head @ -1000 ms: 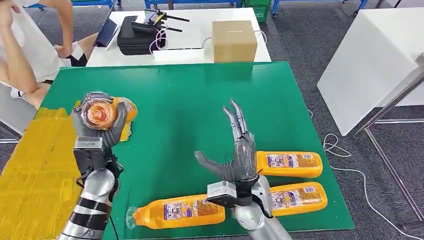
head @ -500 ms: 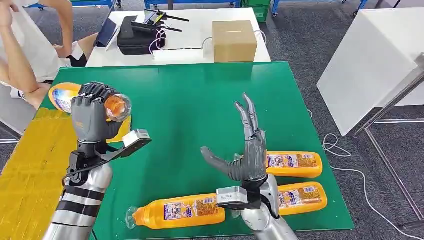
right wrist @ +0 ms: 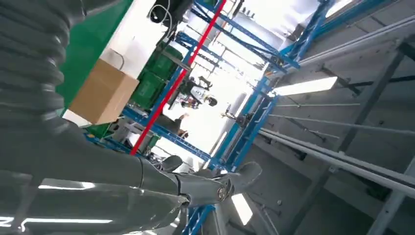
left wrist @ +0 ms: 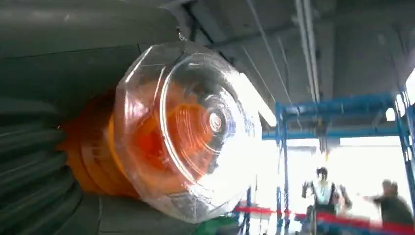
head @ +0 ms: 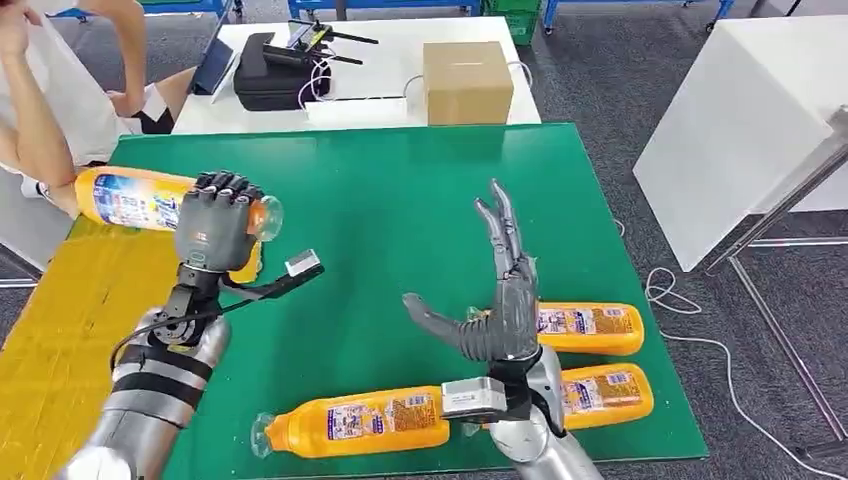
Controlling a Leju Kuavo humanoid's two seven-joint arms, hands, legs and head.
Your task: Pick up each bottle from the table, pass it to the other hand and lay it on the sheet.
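My left hand point(head: 214, 222) grips an orange bottle point(head: 130, 198) near its clear cap, holding it level above the left edge of the green table, over the yellow sheet point(head: 70, 340). The left wrist view shows the clear cap point(left wrist: 188, 128) close up against the hand. My right hand point(head: 500, 305) is raised upright with fingers spread, holding nothing, and it also appears in the right wrist view point(right wrist: 195, 188). Three more orange bottles lie on the green table point(head: 400, 200): one at the front point(head: 355, 422), and two at the right point(head: 590, 329) point(head: 605, 390).
A white table behind holds a cardboard box point(head: 467, 80) and a black case point(head: 270, 70). A person point(head: 50, 100) sits at the far left. Another white table point(head: 740, 120) stands at the right, with cables on the floor.
My left hand has turned the bottle from cap-toward-camera to lying level, its body now pointing left. My right hand rose slightly and stays spread.
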